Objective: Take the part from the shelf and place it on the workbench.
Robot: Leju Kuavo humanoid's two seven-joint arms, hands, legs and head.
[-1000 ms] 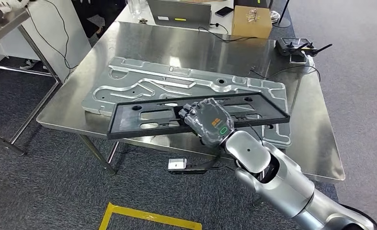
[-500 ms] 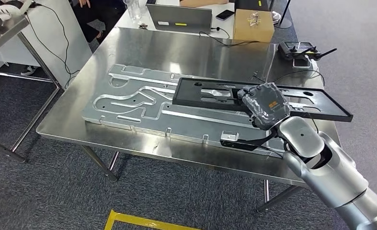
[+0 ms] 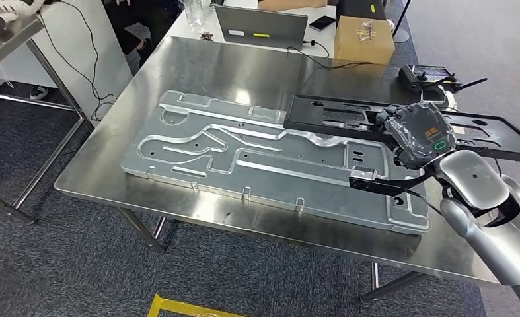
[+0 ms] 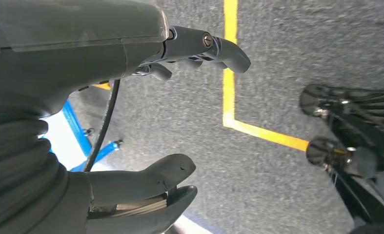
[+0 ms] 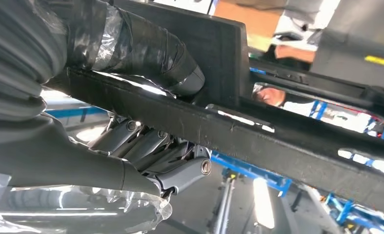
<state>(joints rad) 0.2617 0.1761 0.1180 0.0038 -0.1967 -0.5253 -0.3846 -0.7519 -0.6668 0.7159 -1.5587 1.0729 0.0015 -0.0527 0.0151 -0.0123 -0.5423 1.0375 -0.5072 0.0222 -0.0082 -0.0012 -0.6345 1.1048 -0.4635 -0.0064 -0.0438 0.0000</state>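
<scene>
Above the steel workbench (image 3: 197,63) (grey carpet around), right robot hand (image 3: 419,134) grips black part (image 3: 336,112).

You've got bare steel on the workbench (image 3: 197,66) along its far left side and near edge; the large aluminium plate (image 3: 263,162) fills the middle. Far edge is blocked by a laptop (image 3: 262,26), cardboard box (image 3: 363,39) and a cable (image 3: 323,59), with a remote controller (image 3: 435,76) at the far right corner. Your right hand (image 3: 419,135) holds the black frame part (image 3: 349,115) over the plate's far right end.
</scene>
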